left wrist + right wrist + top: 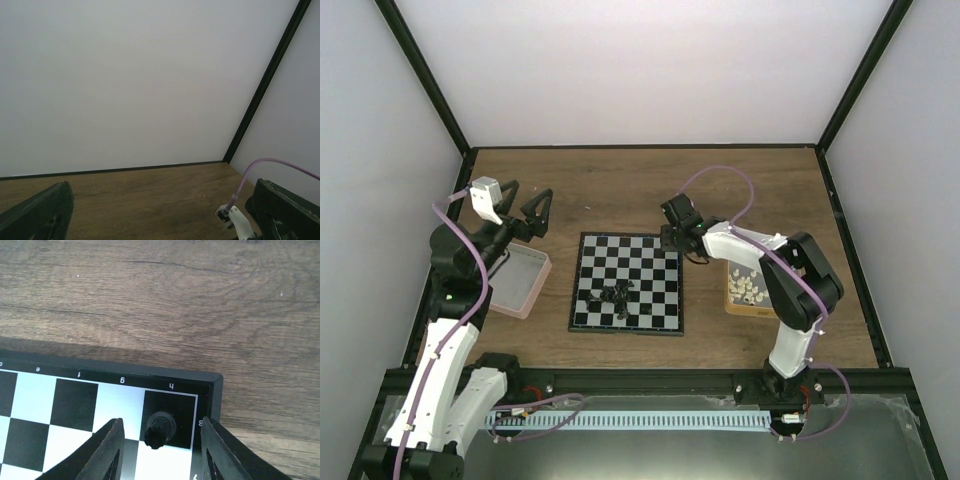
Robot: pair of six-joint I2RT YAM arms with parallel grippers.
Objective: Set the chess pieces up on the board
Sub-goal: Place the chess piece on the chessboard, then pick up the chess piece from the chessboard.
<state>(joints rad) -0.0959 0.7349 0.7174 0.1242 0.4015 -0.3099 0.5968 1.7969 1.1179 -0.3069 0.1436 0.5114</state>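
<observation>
Wood-grain table (620, 190); right claw (162, 421) released astride knobbed black piece (159, 431); left claw (530, 192) agape.

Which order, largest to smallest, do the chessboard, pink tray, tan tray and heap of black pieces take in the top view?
1. chessboard
2. pink tray
3. tan tray; both trays are partly hidden, so that pair is unsure
4. heap of black pieces

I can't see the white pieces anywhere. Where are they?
In the top view, the white pieces sit in the tan tray, right of the board, partly under the right arm.
</observation>
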